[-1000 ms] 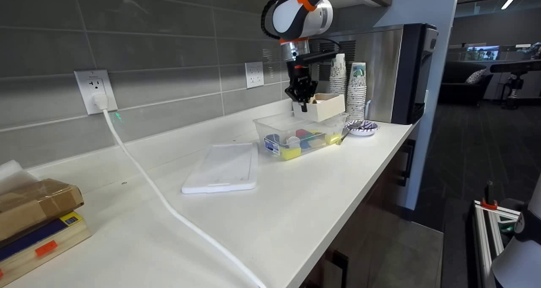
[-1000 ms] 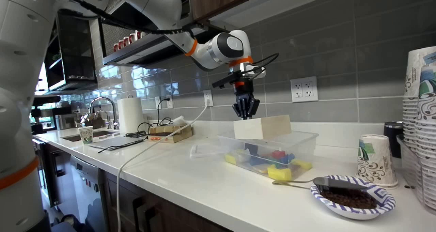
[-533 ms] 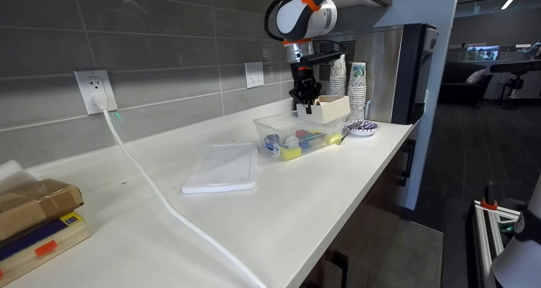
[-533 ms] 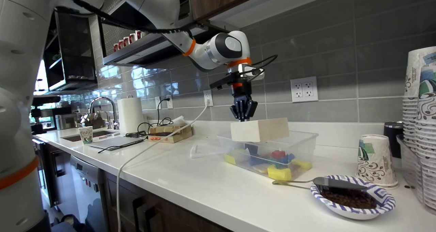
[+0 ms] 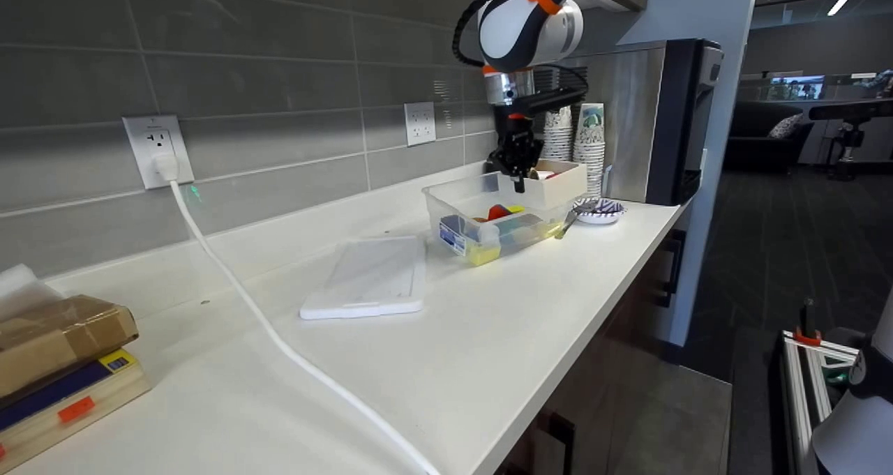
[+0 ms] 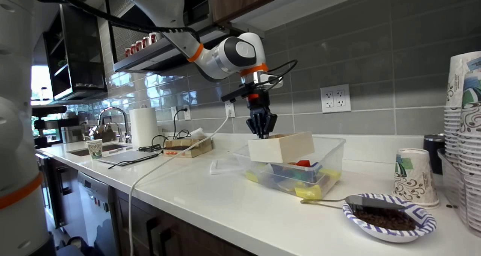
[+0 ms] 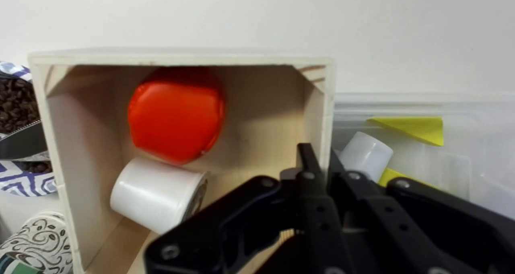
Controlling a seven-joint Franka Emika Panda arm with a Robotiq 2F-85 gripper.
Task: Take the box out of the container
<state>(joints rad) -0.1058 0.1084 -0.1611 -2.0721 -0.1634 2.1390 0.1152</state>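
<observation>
The pale-yellow wooden box (image 6: 282, 149) has an open top. It overlaps the clear container (image 6: 330, 162) at rim level in both exterior views. Whether its underside touches the container, I cannot tell. My gripper (image 7: 324, 157) is shut on one short wall of the box, one finger inside and one outside. In both exterior views the gripper points down at the box's end. Inside the box (image 7: 181, 60) lie a red round item (image 7: 177, 121) and a white cup (image 7: 159, 195). The container (image 5: 446, 213) holds yellow, red and blue pieces. Its flat lid (image 5: 370, 276) lies on the counter beside it.
A blue-patterned bowl (image 6: 389, 235) with dark beans and utensils stands near the container. Stacked paper cups (image 5: 589, 151) and a steel machine (image 5: 635, 119) stand beyond. A tiled wall runs behind. A white cord (image 5: 279, 335) crosses the counter (image 5: 488, 335).
The gripper and box have moved right and slightly down in an exterior view. The container has shifted slightly and seems a little tilted, and the pieces inside have moved.
</observation>
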